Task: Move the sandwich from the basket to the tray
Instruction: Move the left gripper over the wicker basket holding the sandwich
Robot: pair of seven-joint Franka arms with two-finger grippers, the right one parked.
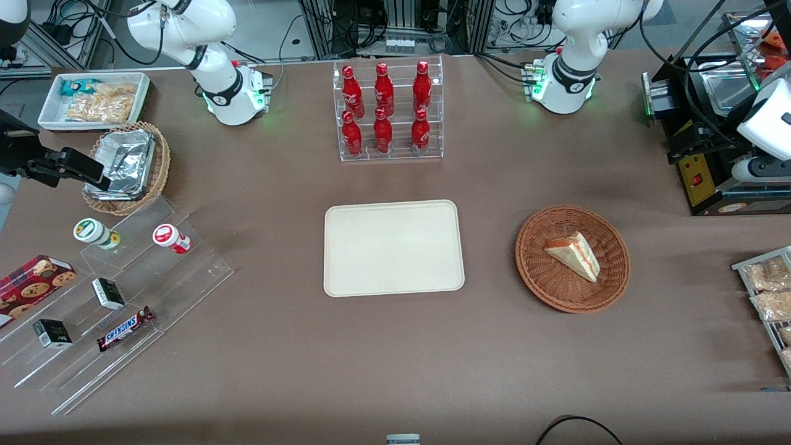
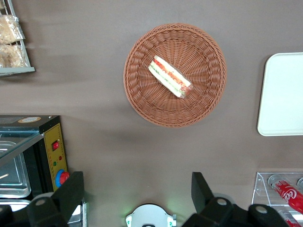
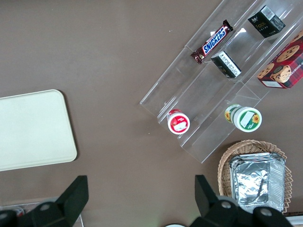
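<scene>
Your gripper [image 2: 135, 194] hangs spread open, holding nothing, high above the basket [image 1: 536, 272], where the sandwich [image 1: 575, 254] lies; it's probably light and squashy, so pinch gently across the bread faces.

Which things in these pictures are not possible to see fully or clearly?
- Left arm's pincer: open above the table; in the front view it's hard to make out against the black oven.
- Triangular white-bread sandwich in the round reddish-brown wicker basket: its underside is hidden.
- Flat cream rectangular tray: the left wrist view's edge cuts it off.
- Red bottles: label text too small in the front view.
</scene>
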